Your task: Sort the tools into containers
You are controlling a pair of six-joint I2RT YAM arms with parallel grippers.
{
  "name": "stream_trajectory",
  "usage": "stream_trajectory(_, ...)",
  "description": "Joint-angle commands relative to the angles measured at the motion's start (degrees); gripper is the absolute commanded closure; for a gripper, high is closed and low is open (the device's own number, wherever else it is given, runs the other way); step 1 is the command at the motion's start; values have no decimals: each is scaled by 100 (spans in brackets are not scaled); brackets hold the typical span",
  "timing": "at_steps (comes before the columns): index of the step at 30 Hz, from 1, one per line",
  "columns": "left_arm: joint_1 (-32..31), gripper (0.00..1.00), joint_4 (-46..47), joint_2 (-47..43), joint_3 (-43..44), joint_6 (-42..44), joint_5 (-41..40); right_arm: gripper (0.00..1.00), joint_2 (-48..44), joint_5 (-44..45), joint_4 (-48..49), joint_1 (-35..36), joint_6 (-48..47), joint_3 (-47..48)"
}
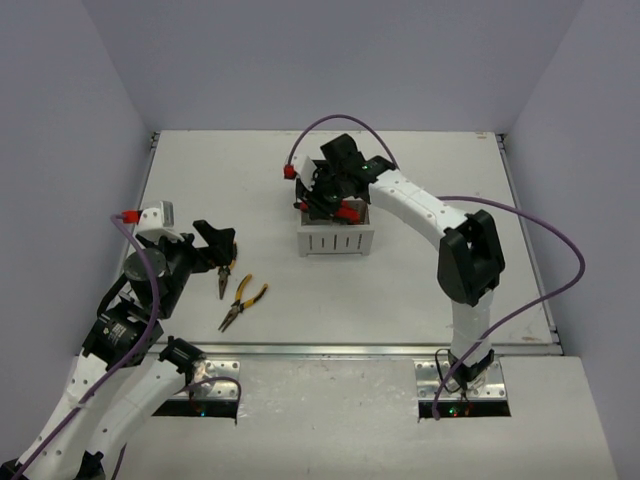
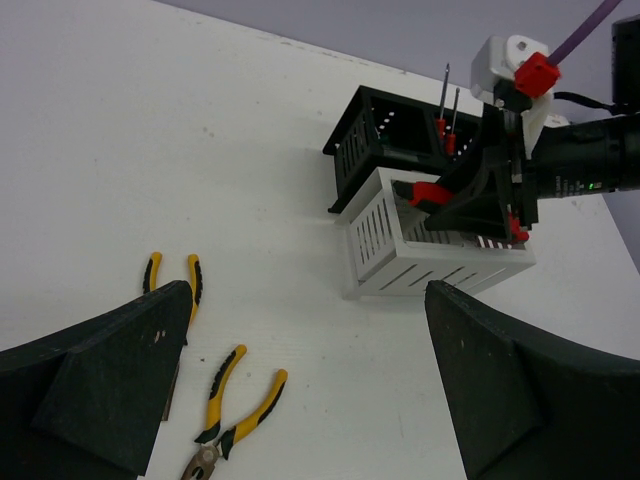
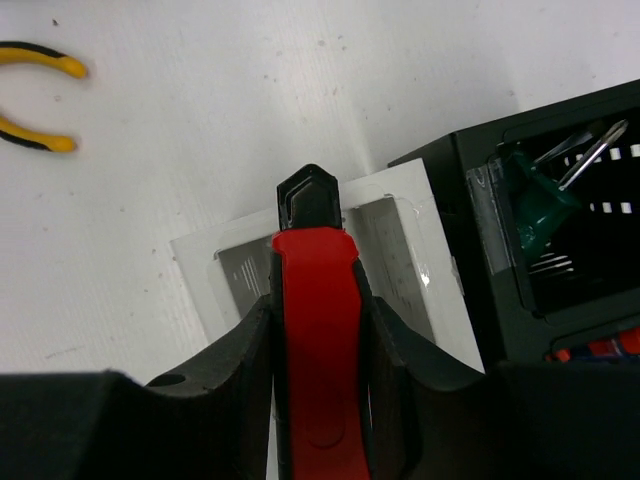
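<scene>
My right gripper (image 3: 315, 300) is shut on a red-and-black utility knife (image 3: 316, 350), its black tip pointing left over the white slotted container (image 3: 196, 256). Seen from above, the knife (image 1: 347, 213) hangs over the white container (image 1: 337, 243). Behind it, the black container (image 2: 372, 140) holds red-handled screwdrivers (image 2: 446, 125) and a green-handled one (image 3: 533, 208). Two yellow-and-black pliers (image 1: 243, 301) (image 1: 224, 279) lie on the table at the left. My left gripper (image 1: 222, 245) hovers open over them with nothing between its fingers (image 2: 110, 380).
The white table (image 1: 420, 300) ends in a metal strip at the near edge (image 1: 330, 350). Grey walls close in the back and both sides. A purple cable (image 1: 540, 230) loops off the right arm.
</scene>
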Motion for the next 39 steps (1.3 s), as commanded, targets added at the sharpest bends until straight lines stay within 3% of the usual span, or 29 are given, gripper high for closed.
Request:
stream_trajectory(1, -6, 0, 242, -50, 9, 38, 0, 100, -1027, -384, 839, -8, 60, -225)
stream_trajectory(6, -6, 0, 233, -51, 9, 38, 15, 100, -1660, -1116, 1593, -338, 184, -955)
stream_trajectory(15, -6, 0, 250, -70, 9, 47, 33, 100, -2281, -2984, 4074, -1343, 1365, -2479)
stream_trajectory(31, -6, 0, 250, -26, 1, 38, 33, 100, -1493, -3721, 7477, -1799, 3397, -3386)
stream_trajectory(39, -6, 0, 262, -18, -2, 47, 65, 100, -1250, -3666, 8304, -1799, 3694, -3835)
